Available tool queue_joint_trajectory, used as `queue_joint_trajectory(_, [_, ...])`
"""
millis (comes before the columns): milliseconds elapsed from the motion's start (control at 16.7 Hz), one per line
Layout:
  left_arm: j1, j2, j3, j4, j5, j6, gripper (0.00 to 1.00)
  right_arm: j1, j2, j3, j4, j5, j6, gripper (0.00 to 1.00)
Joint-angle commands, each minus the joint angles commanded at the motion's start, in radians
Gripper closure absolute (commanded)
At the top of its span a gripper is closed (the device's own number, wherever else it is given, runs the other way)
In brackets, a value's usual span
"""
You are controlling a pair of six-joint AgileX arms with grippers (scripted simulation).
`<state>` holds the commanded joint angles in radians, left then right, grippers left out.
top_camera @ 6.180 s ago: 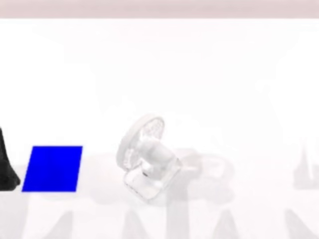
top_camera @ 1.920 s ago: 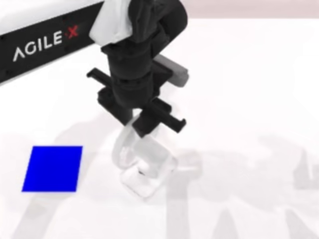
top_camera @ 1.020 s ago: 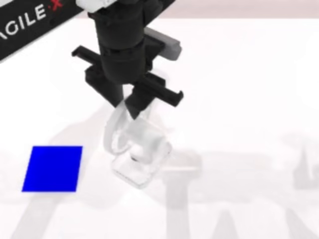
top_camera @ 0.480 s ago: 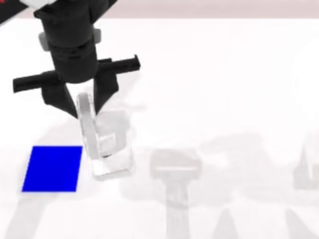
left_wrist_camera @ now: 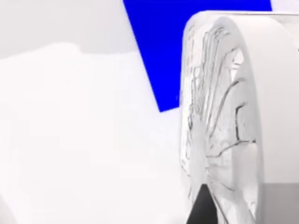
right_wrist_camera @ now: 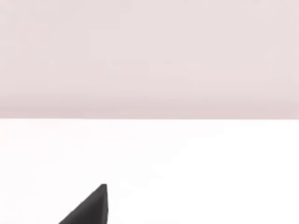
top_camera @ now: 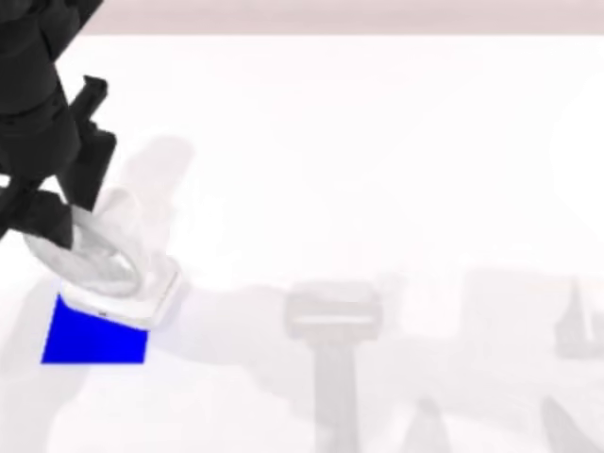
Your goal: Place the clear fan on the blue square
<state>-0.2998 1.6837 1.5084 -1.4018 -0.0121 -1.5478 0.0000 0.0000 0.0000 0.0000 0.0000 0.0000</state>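
Clear plastic fan: light, slick, fragile grille | left pincer clamped on head rim | square just below | right pincer parked, grip state unclear.

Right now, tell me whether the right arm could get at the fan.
Probably not. The fan sits at the table's far left over the blue square, gripped by the left hand; the right arm is parked out of the top view.
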Motion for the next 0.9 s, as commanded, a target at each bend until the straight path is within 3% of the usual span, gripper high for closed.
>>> queue_joint_trajectory(300, [0.070, -0.073, -0.096, 0.028, -0.003, -0.239, 1.00, 0.000, 0.000, 0.000, 0.000, 0.000, 0.000, 0.00])
queue_joint_trajectory(900, [0.078, -0.072, -0.164, 0.101, -0.003, -0.257, 1.00, 0.000, 0.000, 0.000, 0.000, 0.000, 0.000, 0.00])
